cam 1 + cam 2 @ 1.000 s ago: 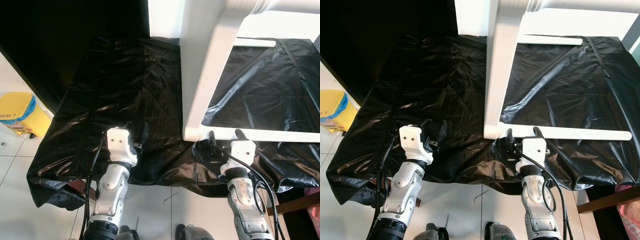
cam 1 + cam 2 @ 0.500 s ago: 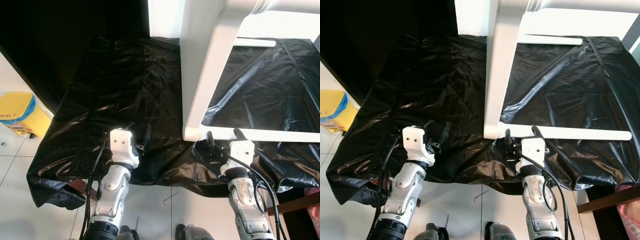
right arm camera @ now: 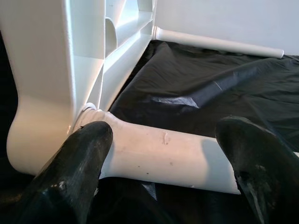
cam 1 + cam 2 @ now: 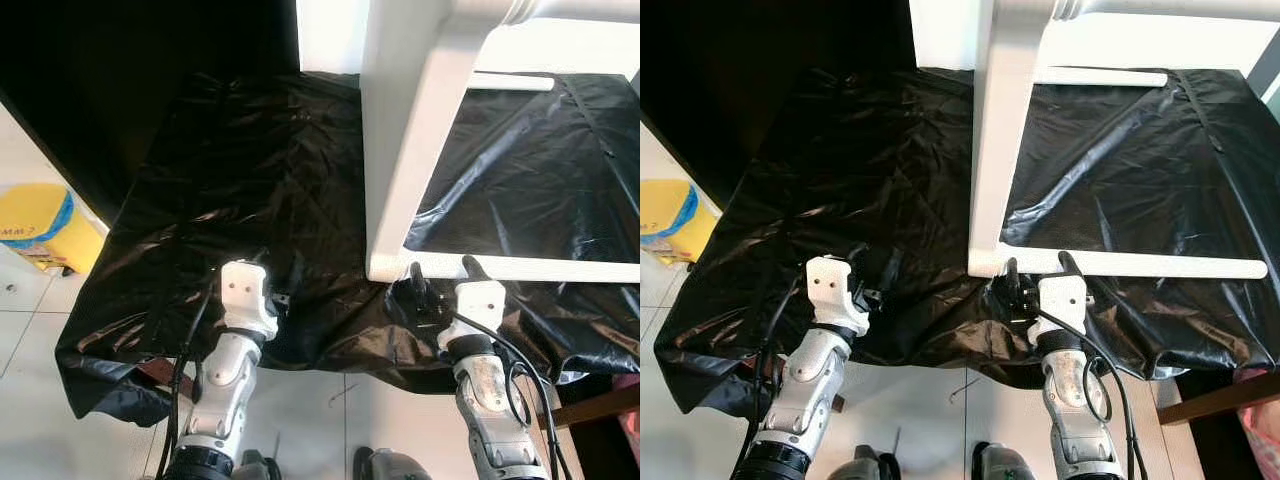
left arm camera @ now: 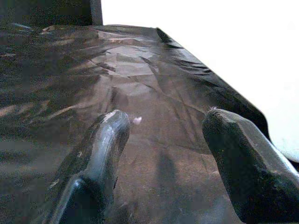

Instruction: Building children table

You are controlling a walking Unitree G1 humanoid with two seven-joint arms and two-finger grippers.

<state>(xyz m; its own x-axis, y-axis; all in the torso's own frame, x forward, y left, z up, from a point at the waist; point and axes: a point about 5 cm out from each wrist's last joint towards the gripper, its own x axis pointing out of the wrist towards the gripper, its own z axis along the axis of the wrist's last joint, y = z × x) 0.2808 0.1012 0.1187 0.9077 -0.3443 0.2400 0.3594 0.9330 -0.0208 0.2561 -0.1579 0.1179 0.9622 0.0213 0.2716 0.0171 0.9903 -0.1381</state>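
A crumpled black plastic sheet (image 4: 250,180) covered the work surface before me, with white floor tiles below and a yellow bin (image 4: 40,228) off to my left.

From my head camera, my right gripper (image 4: 437,290) sat at the sheet's near edge, right at the near side of the white plastic table frame (image 4: 410,150) lying on its side. Its round white leg (image 4: 520,268) lay just ahead of my right fingers, long axis running crosswise, from my gripper off to the right. My left gripper (image 4: 872,268) rested on bare sheet, well apart from the frame, so my right arm was clearly the nearer one.

In my left wrist view, my fingers (image 5: 105,144) stood spread with nothing but sheet between them.

In my right wrist view, my fingers (image 3: 79,163) gaped wide, one near the leg's socket joint, the leg crossing the gap just beyond them, not yet gripped.
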